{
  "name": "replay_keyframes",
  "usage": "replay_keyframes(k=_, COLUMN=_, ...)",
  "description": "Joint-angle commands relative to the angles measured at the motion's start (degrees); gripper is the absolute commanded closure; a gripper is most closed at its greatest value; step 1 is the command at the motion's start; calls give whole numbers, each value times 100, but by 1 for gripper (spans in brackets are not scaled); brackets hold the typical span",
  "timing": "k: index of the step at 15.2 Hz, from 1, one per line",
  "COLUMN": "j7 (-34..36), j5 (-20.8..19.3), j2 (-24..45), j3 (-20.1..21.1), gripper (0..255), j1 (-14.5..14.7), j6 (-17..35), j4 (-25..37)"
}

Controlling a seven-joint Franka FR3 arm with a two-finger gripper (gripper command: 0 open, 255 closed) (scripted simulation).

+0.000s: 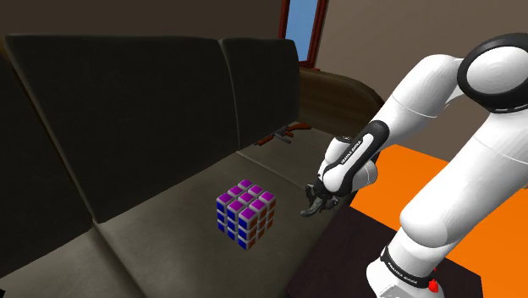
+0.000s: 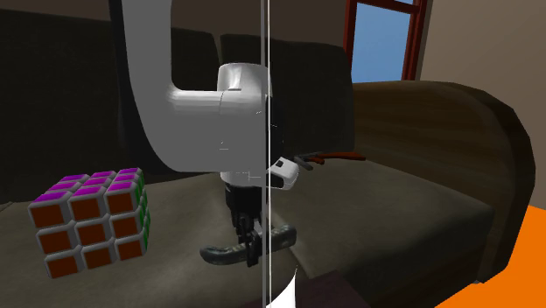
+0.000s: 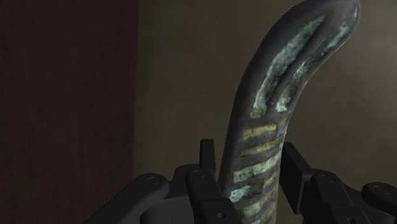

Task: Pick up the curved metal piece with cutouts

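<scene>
Gripper [image 3: 248, 153] is closing on the curved metal piece [image 3: 280, 83] across its narrow width, roughly mid-length, with both ends sticking out beyond the fingers. It's looking rigid, light and slick, so the slotted middle is giving the most balanced hold.

You are working the gripper [image 1: 317, 203], clasping the curved piece [image 2: 219, 255], close to the seat cushion [image 1: 169, 229]. The cube [image 1: 245, 213] is standing near on one side, apart. The backrest [image 1: 127, 110] is walling off the far side. The armrest [image 2: 437, 131] is rising opposite the cube. Air overhead is lying open.
</scene>
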Motion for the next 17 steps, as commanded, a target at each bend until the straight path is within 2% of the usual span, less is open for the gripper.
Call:
replay_keyframes(k=1, j7=-13, j5=13, j2=-141, j3=-12, gripper=255, j1=2, j6=-133, j4=-15)
replay_keyframes(k=15, j7=26, j5=-16, j2=-1971, j3=-63, gripper=255, j1=22, j6=-2022, j4=45)
replay_keyframes(k=17, j7=27, j5=-17, j2=-1989, j3=-64, gripper=255, j1=22, j6=-2043, j4=47)
